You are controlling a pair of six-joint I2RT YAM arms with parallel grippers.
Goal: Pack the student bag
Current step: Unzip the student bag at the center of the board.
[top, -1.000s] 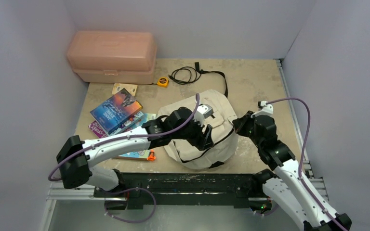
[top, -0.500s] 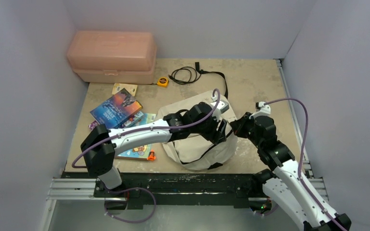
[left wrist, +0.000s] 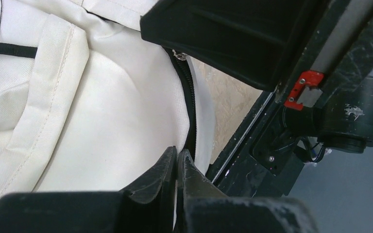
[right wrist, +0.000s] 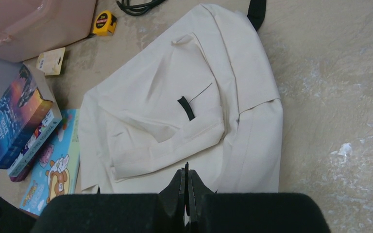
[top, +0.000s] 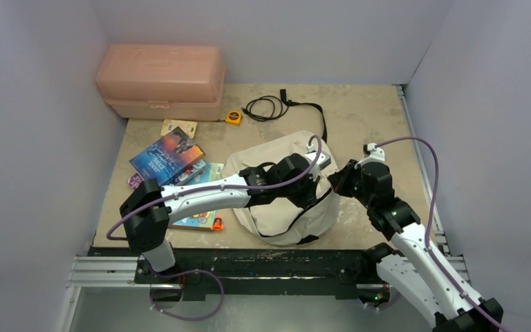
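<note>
The student bag, cream fabric with black zipper lines, lies flat in the middle of the table. My left arm reaches across it. The left gripper is at the bag's right edge, next to the right one. In the left wrist view the left gripper is shut, pinching the bag's cloth right beside the black zipper. My right gripper sits at the same edge. The right wrist view shows the right gripper shut, with the bag spread out beyond it.
A pink plastic box stands at the back left. A yellow tape measure, a black cable and the bag's black strap lie behind the bag. Books are stacked at its left. The black rail borders the near edge.
My left arm moved a little right and down at the bag's right edge and its jaws closed there. The right arm barely moved.
</note>
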